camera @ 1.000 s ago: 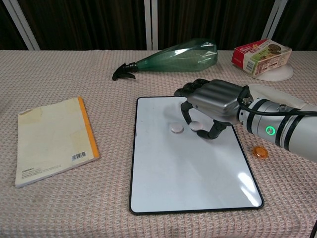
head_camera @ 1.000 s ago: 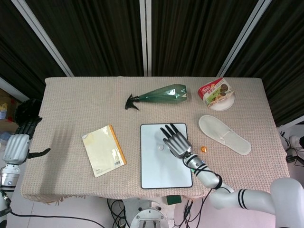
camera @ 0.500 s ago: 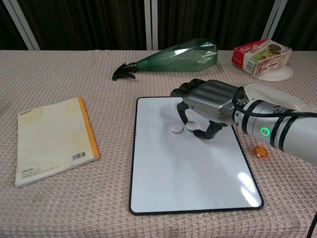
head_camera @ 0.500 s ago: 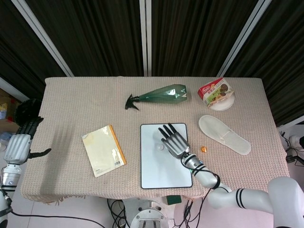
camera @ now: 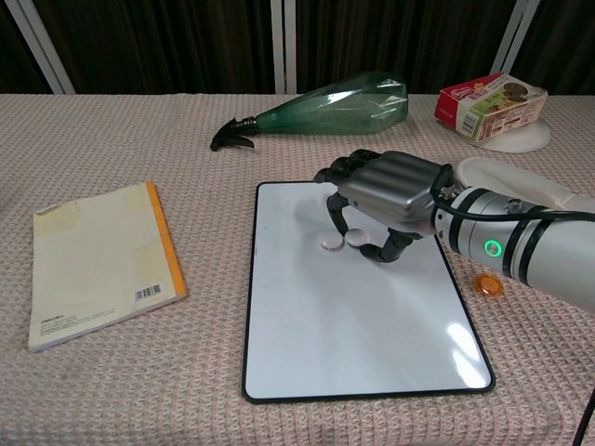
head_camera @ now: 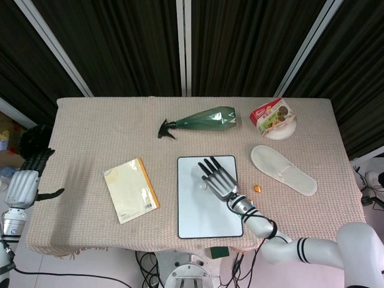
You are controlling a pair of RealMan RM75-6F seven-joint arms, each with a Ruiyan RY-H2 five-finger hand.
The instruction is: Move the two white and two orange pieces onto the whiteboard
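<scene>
Beige tablecloth scene — two white pieces sit touching on the whiteboard under the right hand, fingers curled over them, grip unclear — one orange piece waits beside it.

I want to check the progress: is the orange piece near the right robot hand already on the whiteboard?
No, in the chest view the orange piece lies on the tablecloth, just right of the whiteboard.

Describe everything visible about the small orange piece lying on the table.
The small orange piece is a flat, round, glossy disc, apparently plastic. It lies flat on the beige woven tablecloth, just off the right edge of the black-framed whiteboard, so not yet on it. Nothing touches it; the right hand hovers over the board instead.
</scene>
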